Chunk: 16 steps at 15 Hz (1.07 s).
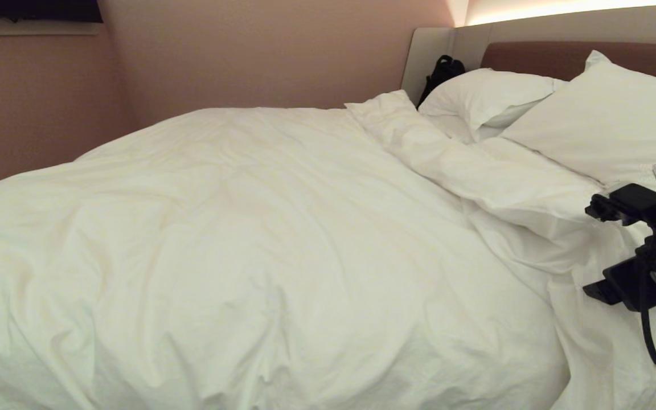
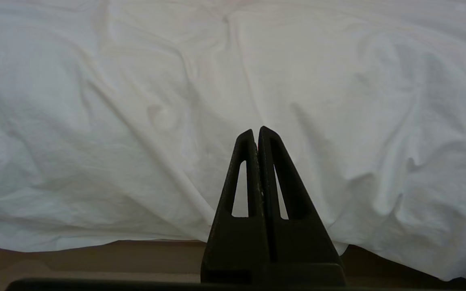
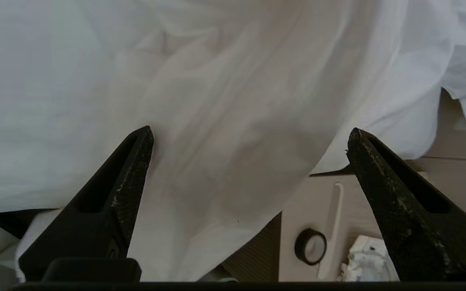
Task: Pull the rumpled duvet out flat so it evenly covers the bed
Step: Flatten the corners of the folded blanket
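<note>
Duvet (image 1: 259, 245) lies rumpled across the bed (image 1: 567, 57), bunched toward 3 o'clock. Right gripper (image 3: 249, 141) hangs released beside its draped edge, probably between pulls; left gripper (image 2: 256, 135) parked, clenched. Next: regrip that edge.

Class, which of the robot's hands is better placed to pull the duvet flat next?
Right: the right hand is open with the duvet hanging just beyond its fingertips. The left hand is shut.
</note>
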Available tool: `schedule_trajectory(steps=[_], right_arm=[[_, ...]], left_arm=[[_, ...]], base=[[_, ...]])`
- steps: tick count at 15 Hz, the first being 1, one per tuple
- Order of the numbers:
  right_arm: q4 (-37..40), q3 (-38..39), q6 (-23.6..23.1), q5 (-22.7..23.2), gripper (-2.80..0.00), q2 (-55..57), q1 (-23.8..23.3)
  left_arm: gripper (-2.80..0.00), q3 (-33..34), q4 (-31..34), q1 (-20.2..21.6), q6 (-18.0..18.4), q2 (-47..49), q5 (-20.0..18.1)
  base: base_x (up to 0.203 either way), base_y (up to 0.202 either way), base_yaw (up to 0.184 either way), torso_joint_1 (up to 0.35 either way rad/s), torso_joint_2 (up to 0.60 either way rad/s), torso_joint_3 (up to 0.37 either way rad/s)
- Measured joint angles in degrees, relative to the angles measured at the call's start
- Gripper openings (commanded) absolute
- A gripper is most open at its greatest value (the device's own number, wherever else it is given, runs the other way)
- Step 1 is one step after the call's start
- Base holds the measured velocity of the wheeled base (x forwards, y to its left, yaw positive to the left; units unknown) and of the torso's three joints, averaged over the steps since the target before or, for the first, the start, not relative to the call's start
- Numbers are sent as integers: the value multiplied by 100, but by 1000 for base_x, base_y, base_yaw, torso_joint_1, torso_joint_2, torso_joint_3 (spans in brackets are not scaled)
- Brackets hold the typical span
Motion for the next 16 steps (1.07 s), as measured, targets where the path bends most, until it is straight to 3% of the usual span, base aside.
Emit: schedule_trajectory(steps=[4,10,16], right_arm=[[-5,103,-33,-275,0,107,78],[-57,152,-28,-294,0,288,131],[-650,169,4,-327,0,729,131]], left_arm=[[-280,0,-2,-2,0,0,1],[-280,0,-2,-2,2,0,1],[-280,0,2,-2,2,0,1]], base=[[0,0,0,0,0,0],[0,0,0,0,0,0],[0,0,0,0,0,0]])
